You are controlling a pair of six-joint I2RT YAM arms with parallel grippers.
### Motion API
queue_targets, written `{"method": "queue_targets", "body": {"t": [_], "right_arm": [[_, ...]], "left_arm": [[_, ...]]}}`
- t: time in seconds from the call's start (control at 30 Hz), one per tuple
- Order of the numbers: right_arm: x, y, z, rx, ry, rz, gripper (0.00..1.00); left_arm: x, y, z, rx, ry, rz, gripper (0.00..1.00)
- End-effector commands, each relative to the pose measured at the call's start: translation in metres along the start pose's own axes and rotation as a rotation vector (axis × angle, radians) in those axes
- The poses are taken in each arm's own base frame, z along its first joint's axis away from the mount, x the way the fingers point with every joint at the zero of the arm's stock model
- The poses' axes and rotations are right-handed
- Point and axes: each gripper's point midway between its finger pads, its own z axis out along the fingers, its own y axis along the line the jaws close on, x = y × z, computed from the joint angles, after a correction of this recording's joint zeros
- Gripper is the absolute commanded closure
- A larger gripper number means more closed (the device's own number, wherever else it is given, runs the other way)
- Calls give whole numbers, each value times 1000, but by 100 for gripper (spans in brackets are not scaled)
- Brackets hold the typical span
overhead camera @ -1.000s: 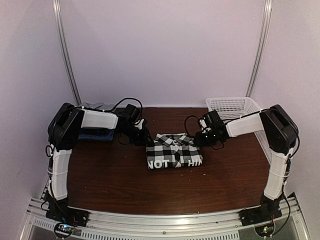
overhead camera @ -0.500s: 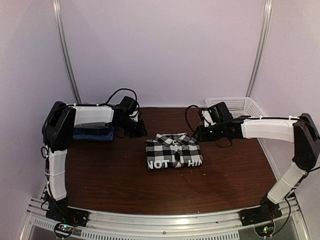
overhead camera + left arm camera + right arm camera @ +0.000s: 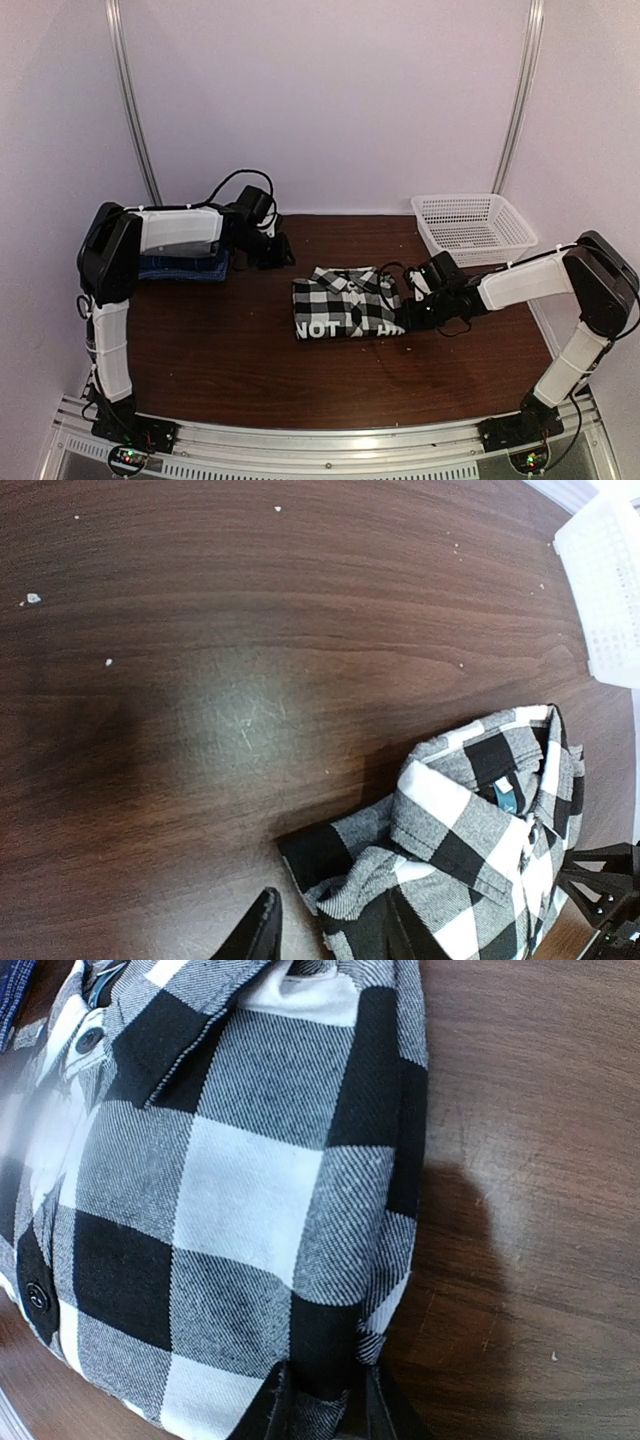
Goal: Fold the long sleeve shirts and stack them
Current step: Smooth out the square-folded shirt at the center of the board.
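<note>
**A:** Where's the plaid shirt (image 3: 348,302)?

**B:** It's folded, mid-table (image 3: 250,370), with the collar to the far side. Its longer side runs left to right.

**A:** Which pincer is nearer?

**B:** The right pincer (image 3: 413,310), easily. It's low at the shirt's right edge, toward the near corner. In the wrist view its fingers (image 3: 275,1402) straddle the hem and cloth fills the gap. I can't tell whether they are truly biting.

**A:** And the other one?

**B:** The left pincer (image 3: 272,252) hangs off the shirt's far-left corner, apart from it. It's partly spread, with nothing in it.

**A:** So what does the move turn on?

**B:** I'd judge the shirt belongs on the denim stack (image 3: 185,266), at the far left under the left arm. The right pincer is at the end farthest from that stack. So the shirt would travel along its own long axis, leftward and a little away. Hauling it by one edge could spill the fold open.

**A:** Is there room?

**B:** There's bare table in front of the shirt and between the shirt and the stack. The left pincer sits in that lane, though. The basket (image 3: 472,225) is in the far right corner, well apart.
</note>
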Motion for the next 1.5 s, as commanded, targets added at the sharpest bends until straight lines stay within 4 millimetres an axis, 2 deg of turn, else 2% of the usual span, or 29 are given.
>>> {"method": "queue_targets", "body": {"t": [0.0,0.2,0.4,0.53,0.67,0.8,0.93,1.1,1.3,1.4,1.47], "right_arm": [[2,-2,-7,4,-13,13,73],[-21,4,-33,20,-85,-13,63],[-46,10,-60,21,-200,-17,40],[-53,14,-62,-8,-225,-5,31],[-55,13,-51,-38,-209,13,25],[-54,8,-36,-57,-180,32,22],[-44,4,-17,-57,-124,46,23],[-42,4,-14,-56,-113,48,22],[-52,5,-25,-42,-146,33,22],[-55,7,-32,-45,-156,32,22],[-56,8,-36,-47,-162,29,22]], "left_arm": [[-10,-14,-30,33,-56,25,65],[-9,-4,-61,-11,-113,15,65],[6,11,-88,-59,-172,-25,65],[24,24,-101,-62,-208,-90,65],[42,36,-109,-63,-235,-147,64],[65,53,-111,-81,-234,-201,65],[86,67,-115,-92,-243,-258,65],[102,96,-125,-148,-290,-348,64],[97,137,-147,-148,-401,-502,60],[86,157,-158,-124,-479,-572,61],[74,161,-160,-57,-514,-589,60]]}}
